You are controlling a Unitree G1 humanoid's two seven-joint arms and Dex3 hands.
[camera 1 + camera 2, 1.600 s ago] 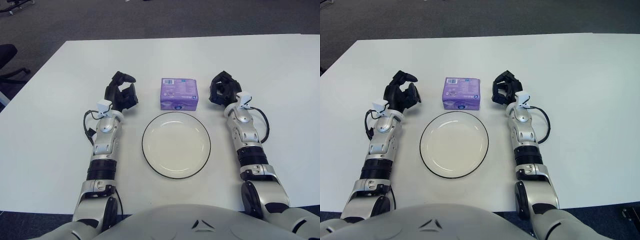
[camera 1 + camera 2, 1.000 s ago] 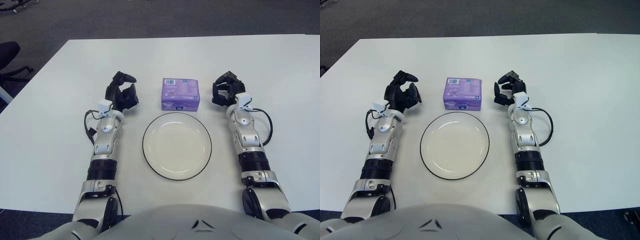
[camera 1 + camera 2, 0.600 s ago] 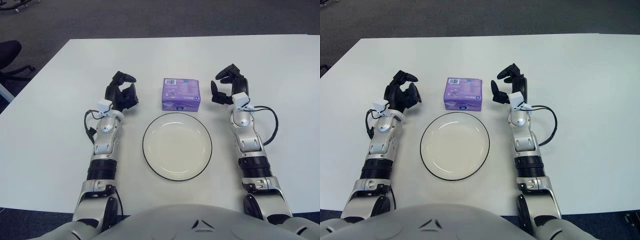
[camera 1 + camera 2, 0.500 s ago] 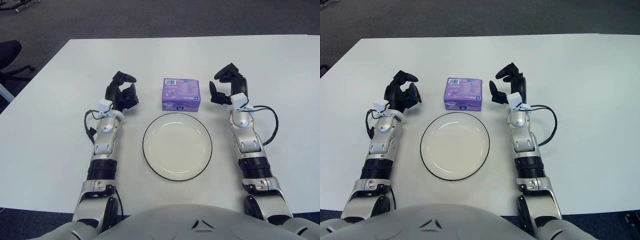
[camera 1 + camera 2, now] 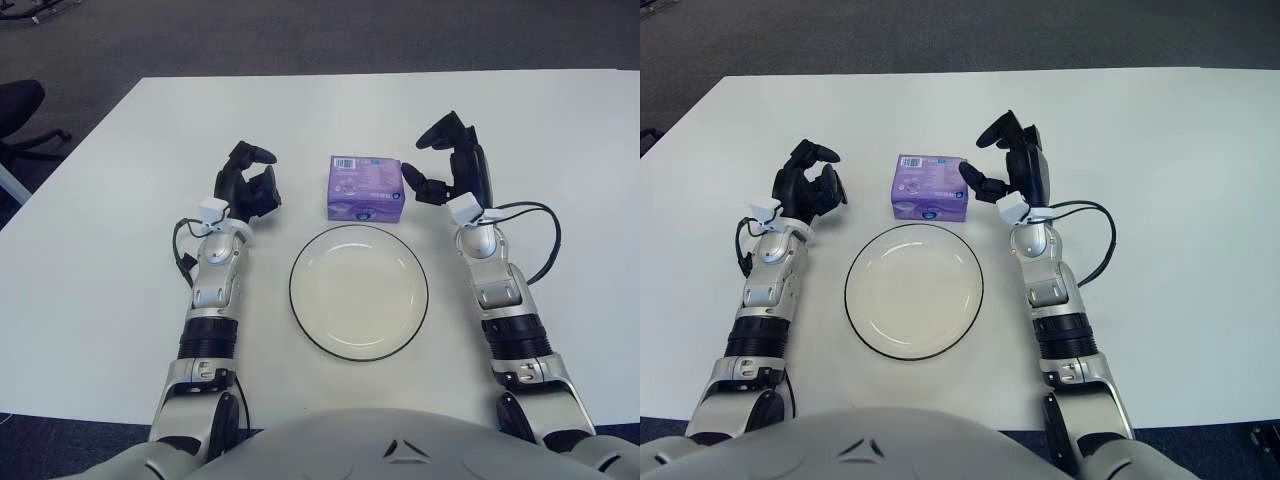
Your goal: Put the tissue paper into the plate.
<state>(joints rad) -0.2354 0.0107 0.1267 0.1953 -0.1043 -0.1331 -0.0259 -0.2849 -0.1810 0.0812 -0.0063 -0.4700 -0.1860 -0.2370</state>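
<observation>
Right hand point(image 5: 440, 165) spread beside the tissue pack point(image 5: 365, 187), holding nothing.

The purple tissue pack lies flat on the white tabletop point(image 5: 90, 300), just beyond the far rim of the plate point(image 5: 359, 291) and apart from it; the plate, white with a dark edge, has nothing in it. The right hand is raised just to the right of the pack, fingers point(image 5: 992, 131) released and opened toward it, the lower fingertip close to the pack's right edge; whether it touches cannot be told. The left hand point(image 5: 246, 185) shows to the left of the pack, well apart from it, its fingers loosely curled around nothing. Both forearms run back toward the robot's body on either side of the plate.
</observation>
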